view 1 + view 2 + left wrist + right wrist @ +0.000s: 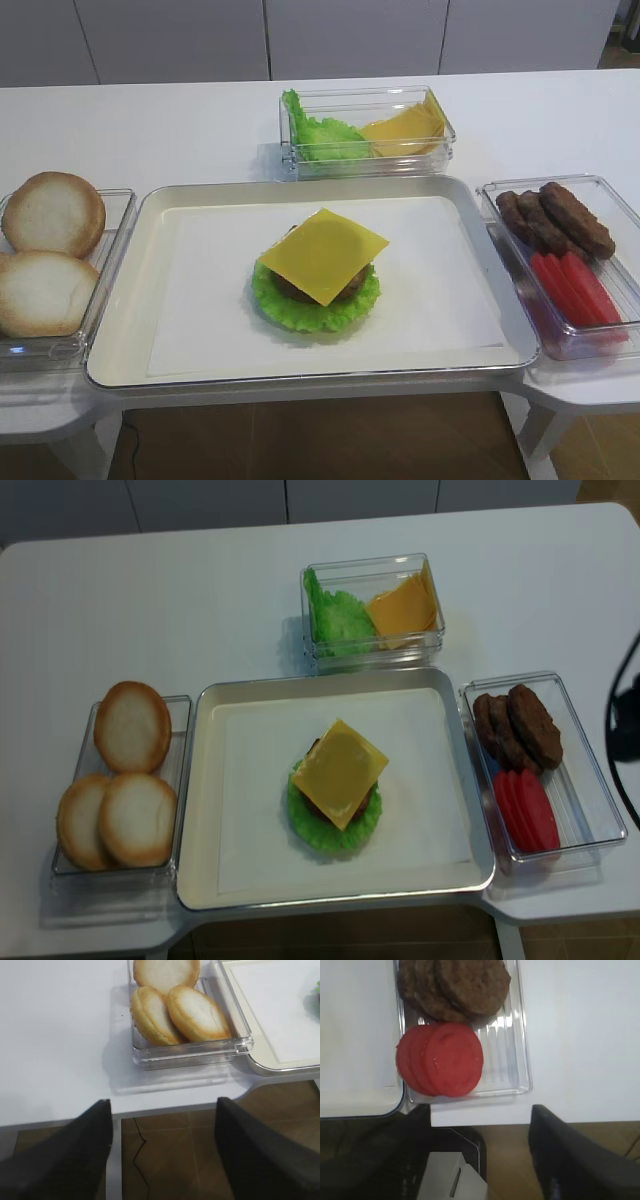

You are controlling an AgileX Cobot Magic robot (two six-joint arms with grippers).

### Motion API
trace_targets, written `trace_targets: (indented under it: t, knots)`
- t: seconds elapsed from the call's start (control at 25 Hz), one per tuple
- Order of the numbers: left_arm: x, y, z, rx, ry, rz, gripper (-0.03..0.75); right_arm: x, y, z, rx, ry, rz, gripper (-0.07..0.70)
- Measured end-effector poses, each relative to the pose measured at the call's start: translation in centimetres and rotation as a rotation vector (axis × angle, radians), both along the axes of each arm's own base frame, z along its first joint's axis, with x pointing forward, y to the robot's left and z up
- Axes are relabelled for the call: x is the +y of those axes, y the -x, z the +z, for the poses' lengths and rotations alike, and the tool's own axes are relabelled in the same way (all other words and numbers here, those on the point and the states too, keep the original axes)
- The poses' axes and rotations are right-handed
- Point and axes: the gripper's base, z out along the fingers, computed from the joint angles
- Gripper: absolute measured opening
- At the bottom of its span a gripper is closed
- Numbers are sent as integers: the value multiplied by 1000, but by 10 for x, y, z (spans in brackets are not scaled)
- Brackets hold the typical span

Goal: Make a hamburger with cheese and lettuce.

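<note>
On the white paper lining the shallow cream tray [150, 215], the stack stands a little toward the near edge: a flat, round, frilly bright green lettuce leaf [312, 308] at the bottom, the thick dark brown meat patty [300, 291] on it, and a thin square smooth yellow cheese slice [323, 254] on top, turned cornerwise so its points overhang the patty. We judge the named layers to be in place, so the step in hand is either to close the stack with bread or to leave it alone. The pale round bread buns [118, 770] lie in a clear plastic box [190, 1050] just left of the tray, two of them leaning on one another. Our left gripper [162, 1160] hangs off the near edge of the white tabletop [180, 120], its jaws spread wide and empty; the right gripper [520, 1170] hangs higher than the clear box of red tomato slices [440, 1060] and spare brown patties [465, 985], and we cannot tell how its jaws stand. If we fetch a bun, we should take the upper one by its rim, lift it clear of the box wall, and lower it flat and centred, since the cheese looks slippery and a sideways nudge could slide it off. Spare green leaves [335, 620] and spare yellow cheese slices [405, 605] rest in the far box.
</note>
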Motion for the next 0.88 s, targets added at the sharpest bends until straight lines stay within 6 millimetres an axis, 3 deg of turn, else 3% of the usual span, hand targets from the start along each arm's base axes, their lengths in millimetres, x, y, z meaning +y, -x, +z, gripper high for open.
trace_targets:
  t: [0.24,0.52,0.88]
  knots:
    - [0,0,0,0,0,0,469,-3,55,-2,-90,-4,1,461]
    - [0,0,0,0,0,0,469,-6,119,-18,-220,-11,2,461]
    - [0,0,0,0,0,0,469,-8,176,-31,-424,-26,4,461]
